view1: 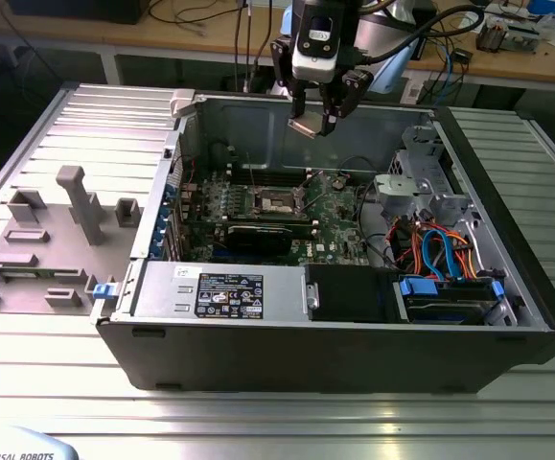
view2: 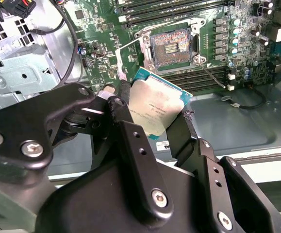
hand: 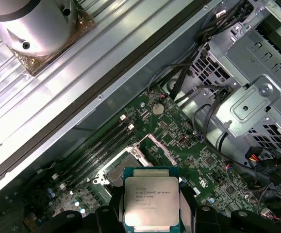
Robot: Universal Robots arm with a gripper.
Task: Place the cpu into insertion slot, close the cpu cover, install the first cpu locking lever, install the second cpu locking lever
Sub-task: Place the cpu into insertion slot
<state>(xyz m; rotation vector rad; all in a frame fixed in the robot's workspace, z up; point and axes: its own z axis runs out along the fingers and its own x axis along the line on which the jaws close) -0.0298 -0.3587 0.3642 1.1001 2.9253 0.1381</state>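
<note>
one PC case (view1: 287,359) lying on its side with the panel off, filling the middle of the exterior view. Judging by that, it's laid so the board faces up and the arm can come in from above

one green motherboard (view1: 339,230) flat on the case floor, centre of frame

one gripper (view1: 313,123) at upper centre of the exterior view, hanging over the case's back wall and well clear of the board. Two fingers (view2: 116,104), clamped on opposite edges of the cpu. My guess is the edge grip keeps the underside free so it can go down flat

one insertion slot (view1: 277,199) just left of centre in the exterior view, lower in frame than the gripper. In the second wrist view the dark centre of the slot (view2: 172,43) is bare, nothing seated

one cpu cover (hand: 156,145): the shiny frame looks swung up off the slot, which would be why the contacts are exposed. Can't be sure of its angle

one cpu (view1: 308,126) held in the fingers, silvery top toward both wrist views. It's in the air, apart from the slot and touching only the fingers. In the second wrist view the cpu (view2: 157,107) sits rotated against the slot's square, so I'd say it's not lined up

my read: first step in hand, nothing placed yet
</note>
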